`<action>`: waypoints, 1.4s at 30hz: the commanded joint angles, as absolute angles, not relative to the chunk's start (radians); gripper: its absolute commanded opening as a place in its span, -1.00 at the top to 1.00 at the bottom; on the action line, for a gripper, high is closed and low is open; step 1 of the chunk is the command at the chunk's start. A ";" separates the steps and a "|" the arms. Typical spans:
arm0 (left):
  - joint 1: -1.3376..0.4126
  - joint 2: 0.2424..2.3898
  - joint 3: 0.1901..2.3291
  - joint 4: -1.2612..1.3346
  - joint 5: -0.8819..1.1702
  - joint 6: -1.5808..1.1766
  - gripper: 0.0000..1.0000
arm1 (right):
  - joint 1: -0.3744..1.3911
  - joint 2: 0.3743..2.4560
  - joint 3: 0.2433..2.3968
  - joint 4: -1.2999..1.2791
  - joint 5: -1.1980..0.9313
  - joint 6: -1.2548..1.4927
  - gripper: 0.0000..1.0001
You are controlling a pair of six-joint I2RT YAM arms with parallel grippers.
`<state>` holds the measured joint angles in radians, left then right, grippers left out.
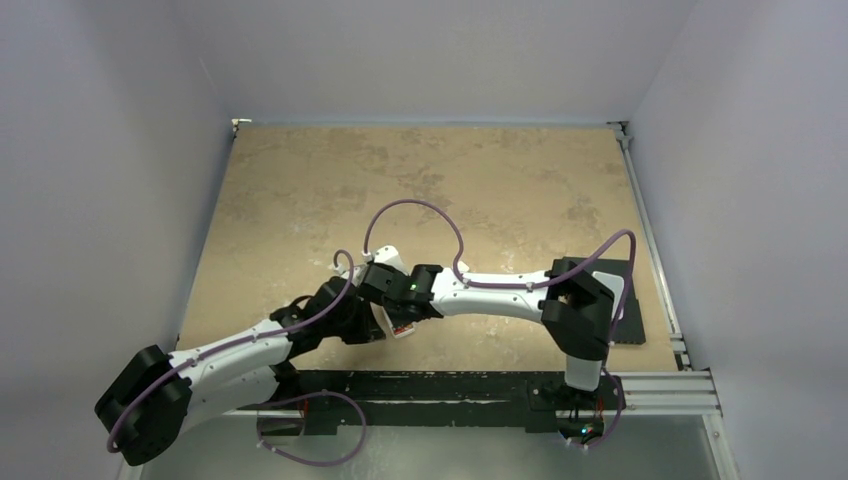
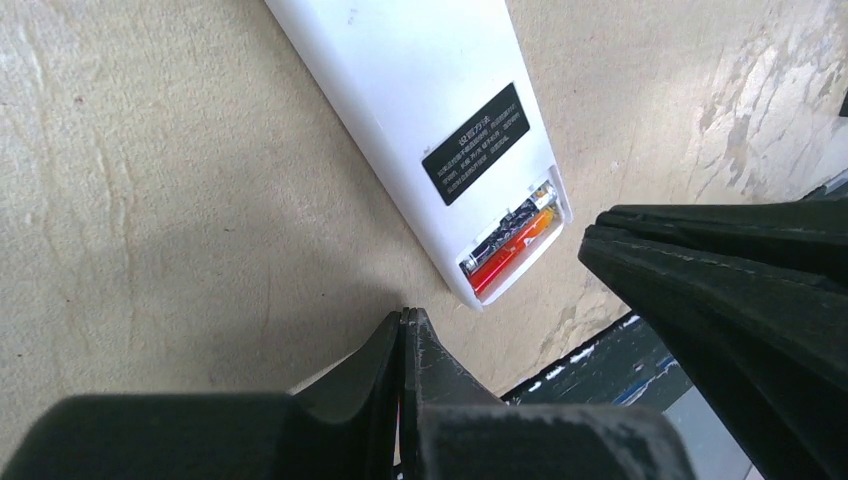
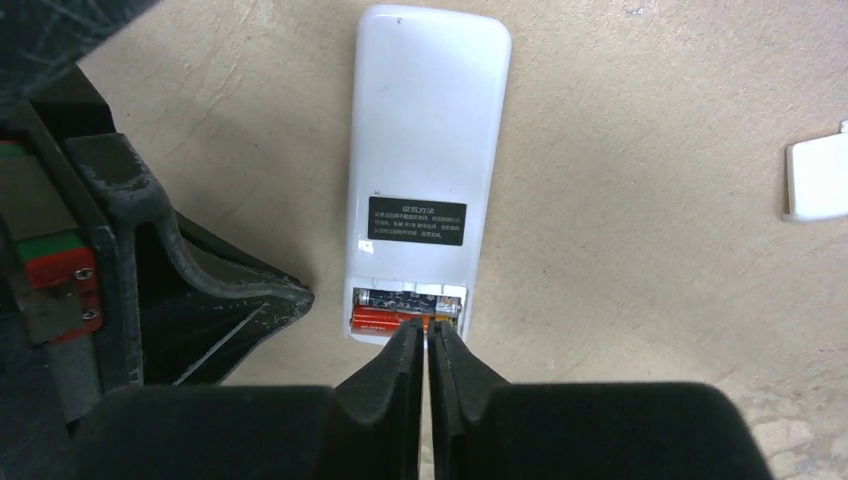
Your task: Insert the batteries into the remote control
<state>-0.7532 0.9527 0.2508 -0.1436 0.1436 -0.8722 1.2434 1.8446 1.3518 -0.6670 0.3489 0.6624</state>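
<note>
The remote control lies back up on the tan table, its battery bay open at the near end. Two batteries lie side by side in the bay, a dark one and a red one. My right gripper has its tips at the bay's edge over the red battery, shut to a thin slit with nothing between them. My left gripper is shut and empty, just off the remote's bay corner. In the top view both grippers meet over the remote.
A small white square plastic piece lies on the table to the right of the remote. The table's dark near edge runs close behind the bay end. A black pad lies by the right arm.
</note>
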 commanded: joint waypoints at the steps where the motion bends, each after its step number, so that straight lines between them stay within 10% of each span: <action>1: -0.757 0.945 0.296 -0.160 0.118 -0.854 1.00 | 1.249 1.823 1.326 -0.612 0.321 0.675 0.79; 42: -0.757 0.931 0.306 -0.202 0.095 -0.850 1.00 | 1.244 1.853 1.273 -0.569 0.347 0.663 0.92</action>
<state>-0.7540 0.9470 0.2649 -0.1848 0.1173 -0.8703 1.2434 1.8881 1.2804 -0.5636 0.3161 0.6601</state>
